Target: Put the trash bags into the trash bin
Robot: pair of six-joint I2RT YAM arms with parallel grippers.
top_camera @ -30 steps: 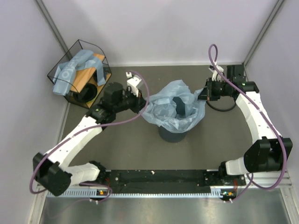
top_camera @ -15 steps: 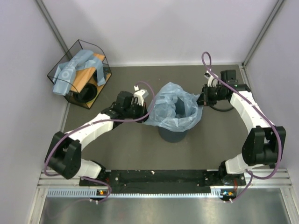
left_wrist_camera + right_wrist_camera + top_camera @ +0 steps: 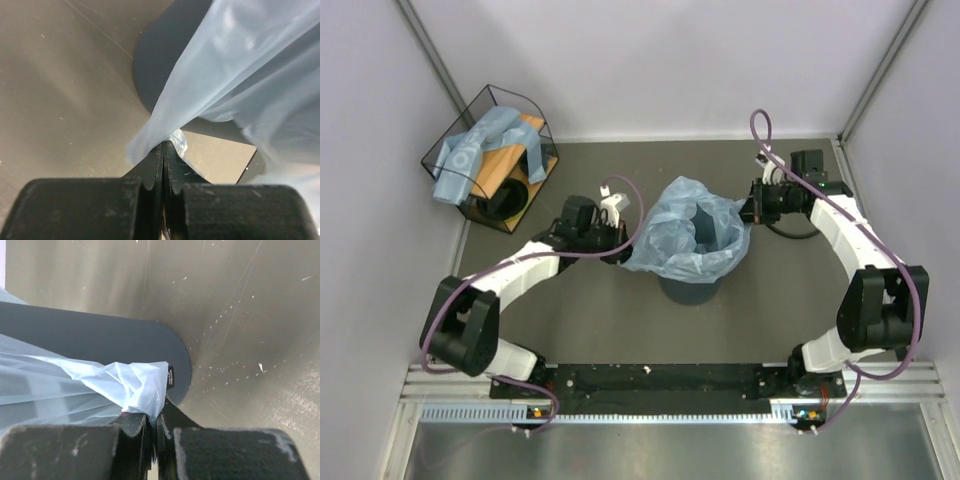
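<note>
A translucent light-blue trash bag (image 3: 670,240) is spread over the mouth of the dark blue-grey trash bin (image 3: 690,290), its opening sagging into the bin. My left gripper (image 3: 623,250) is shut on the bag's left edge, beside the bin wall. In the left wrist view the left gripper (image 3: 164,145) pinches the film (image 3: 235,65) in front of the bin (image 3: 160,65). My right gripper (image 3: 750,212) is shut on the bag's right edge. The right wrist view shows the right gripper (image 3: 157,412) holding a crumpled corner of the bag (image 3: 125,382) against the bin (image 3: 100,332).
A black wire basket (image 3: 535,120) with a wooden base stands at the back left, with more light-blue bags (image 3: 470,150) in it. Walls close in on the left, back and right. Both arms' cables arc above the table.
The left gripper has come down and toward the front with the bag's left edge. The right gripper has shifted slightly toward the bin. The bag now hangs lower around the bin's mouth.
</note>
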